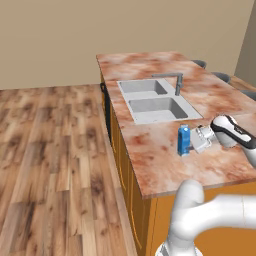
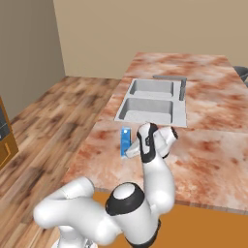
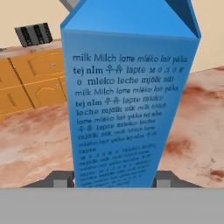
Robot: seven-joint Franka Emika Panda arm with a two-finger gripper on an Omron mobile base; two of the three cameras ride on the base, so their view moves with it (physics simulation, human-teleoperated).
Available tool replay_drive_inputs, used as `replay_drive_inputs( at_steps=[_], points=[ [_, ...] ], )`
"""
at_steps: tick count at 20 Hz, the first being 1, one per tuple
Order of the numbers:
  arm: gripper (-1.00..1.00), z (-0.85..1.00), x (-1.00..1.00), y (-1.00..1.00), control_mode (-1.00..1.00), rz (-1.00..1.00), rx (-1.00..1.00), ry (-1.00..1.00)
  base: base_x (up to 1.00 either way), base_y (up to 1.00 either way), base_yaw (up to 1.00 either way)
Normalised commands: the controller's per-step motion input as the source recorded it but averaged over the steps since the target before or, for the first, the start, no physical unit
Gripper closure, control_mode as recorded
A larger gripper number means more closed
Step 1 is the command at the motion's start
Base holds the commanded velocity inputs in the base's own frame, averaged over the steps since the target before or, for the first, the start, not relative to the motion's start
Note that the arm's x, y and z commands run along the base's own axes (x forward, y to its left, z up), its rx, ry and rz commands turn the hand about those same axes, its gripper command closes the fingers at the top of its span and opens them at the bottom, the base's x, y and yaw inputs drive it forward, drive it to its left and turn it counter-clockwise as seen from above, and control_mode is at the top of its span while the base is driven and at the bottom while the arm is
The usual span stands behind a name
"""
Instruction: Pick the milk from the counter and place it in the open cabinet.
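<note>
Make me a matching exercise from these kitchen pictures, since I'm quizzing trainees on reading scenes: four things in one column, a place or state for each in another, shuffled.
Things:
1. milk
2. faucet
3. sink
4. gripper

Places or states:
A. set into the counter, two grey basins
B. closed on the carton from the side
C. upright on the counter, in front of the sink
D. standing to the right of the basins, spout over them

Pairs: 1-C, 2-D, 3-A, 4-B
</note>
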Motion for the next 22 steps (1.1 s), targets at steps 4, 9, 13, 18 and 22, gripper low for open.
replay_drive_inputs(
  at_steps=[4,9,13,18,22],
  points=[
    [1.00,0.69,-0.41,0.00,-1.00,-0.19,-0.01,0.00,0.00,0.00,0.00],
    [1.00,0.67,-0.37,0.00,-1.00,-0.22,-0.05,0.00,0.00,0.00,0.00],
    [1.00,0.59,-0.38,0.01,-1.00,-0.26,-0.10,0.00,0.00,0.00,0.00],
    [1.00,0.52,-0.43,0.00,-1.00,-0.33,-0.11,0.01,0.00,0.00,0.00],
    [1.00,0.51,-0.45,0.00,-1.00,-0.37,-0.11,0.03,0.00,0.00,0.00]
  ],
)
